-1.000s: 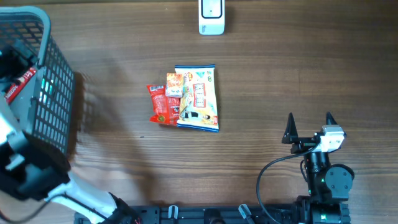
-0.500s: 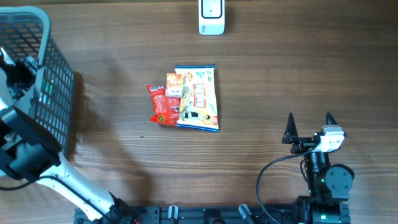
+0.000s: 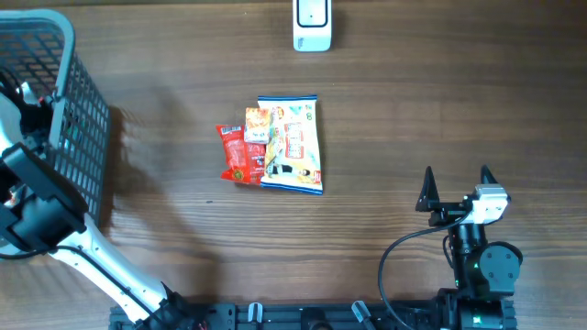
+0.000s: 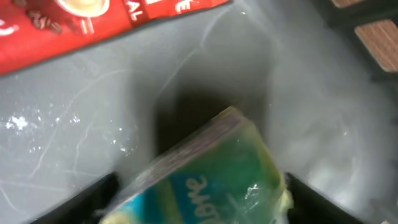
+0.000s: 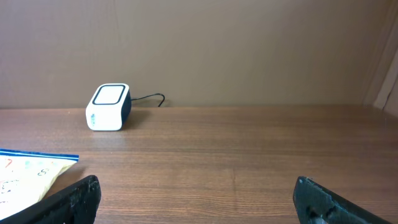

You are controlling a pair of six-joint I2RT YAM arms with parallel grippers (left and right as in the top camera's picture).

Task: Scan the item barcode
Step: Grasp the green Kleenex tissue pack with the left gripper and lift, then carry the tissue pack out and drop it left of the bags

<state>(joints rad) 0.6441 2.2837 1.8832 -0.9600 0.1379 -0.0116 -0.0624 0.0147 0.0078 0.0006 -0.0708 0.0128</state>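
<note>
Wooden table (image 3: 413,110). Grey wire basket (image 3: 83,119) at its 10 o'clock edge, with the left arm (image 3: 37,211) reaching down into it.

Heap of snack packets (image 3: 275,147) mid-table. Barcode scanner (image 3: 312,25) at 12 o'clock, well apart from both.

Item: a green-and-blue film-wrapped packet (image 4: 217,155) lying tilted on the basket floor. A red coffee sachet (image 4: 93,25) lies at 11 o'clock from it.

Left gripper (image 4: 202,190): jaws stand either side of the packet at about its width. Cannot tell whether they bear on it.

Right gripper (image 3: 456,183): at 4 o'clock, fully spread, nothing in it.

Handling, as a judgement:
- The packet is probably light and soft-sided, and its glossy wrap is likely slippery.
- Best taken across the narrow width near the middle, with modest squeeze.
- No barcode shows.
</note>
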